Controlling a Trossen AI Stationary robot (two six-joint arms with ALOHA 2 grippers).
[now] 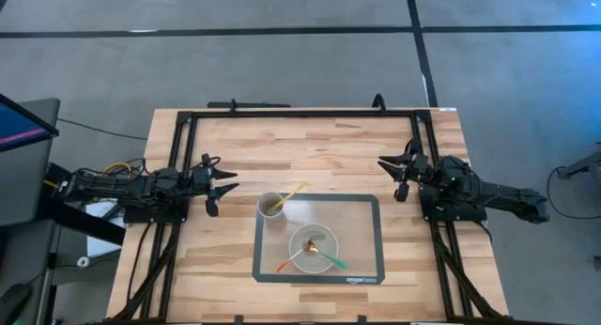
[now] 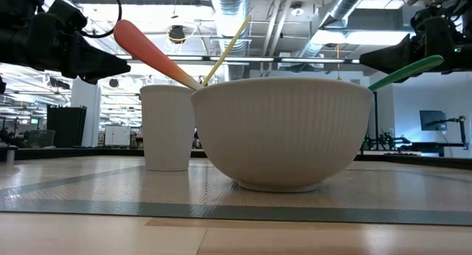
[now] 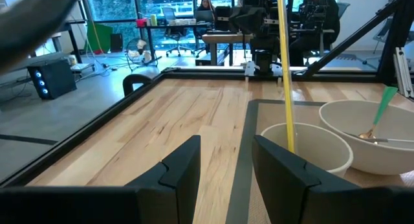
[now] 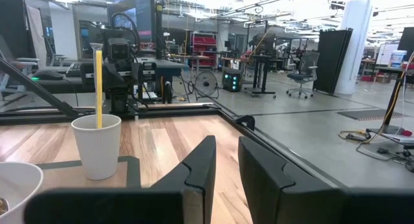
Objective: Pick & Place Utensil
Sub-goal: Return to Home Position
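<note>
A white cup stands on a grey mat with a yellow utensil leaning in it. Beside it on the mat, nearer the table's near edge, is a white bowl. An orange-handled utensil, a green-handled one and a gold spoon lie in the bowl, the two coloured handles resting over its rim. My left gripper hovers open at the table's left edge, level, facing the cup. My right gripper hovers at the right edge, open by a narrow gap with nothing between its fingers.
A black metal frame runs along the edges of the wooden table. Bare wood lies between each gripper and the mat. In the room beyond the right edge, people sit at desks.
</note>
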